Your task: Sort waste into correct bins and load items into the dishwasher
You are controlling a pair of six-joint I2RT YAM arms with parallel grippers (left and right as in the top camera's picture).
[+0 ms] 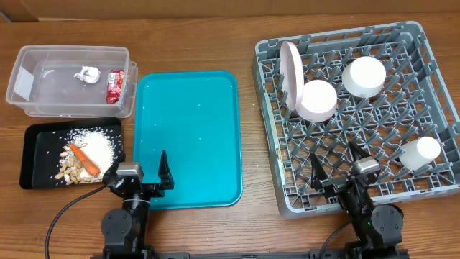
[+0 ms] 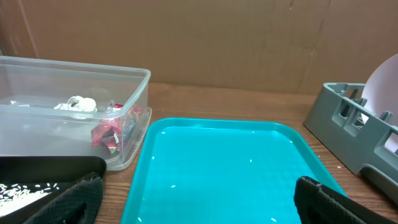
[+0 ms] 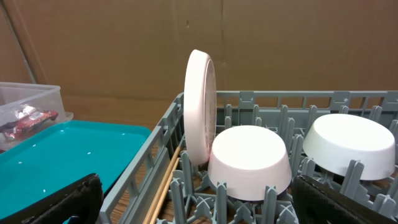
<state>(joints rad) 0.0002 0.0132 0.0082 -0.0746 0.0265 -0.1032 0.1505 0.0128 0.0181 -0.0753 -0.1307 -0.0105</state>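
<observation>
The clear tub [image 1: 43,101] holds the white tissue [image 1: 88,73] and the red-and-white wrapper [image 1: 114,86]. The black tray [image 1: 32,165] holds rice [image 1: 97,142], the carrot [image 1: 85,158] and peanuts [image 1: 70,171]. The grey dish rack [image 1: 431,108] holds an upright plate [image 1: 290,72], two upturned bowls [image 1: 318,101] [image 1: 363,76] and a cup [image 1: 419,152]. Chopsticks [image 3: 165,183] lie along the rack's left wall. My left gripper [image 1: 141,171] is open and empty over the teal tray's near edge. My right gripper [image 1: 338,169] is open and empty over the rack's near left corner.
The teal serving tray [image 1: 188,137] lies between the bins and the rack, bare but for a few rice grains [image 2: 171,185]. A brown cardboard wall [image 2: 199,37] stands behind the table. Both arm bases sit at the table's front edge.
</observation>
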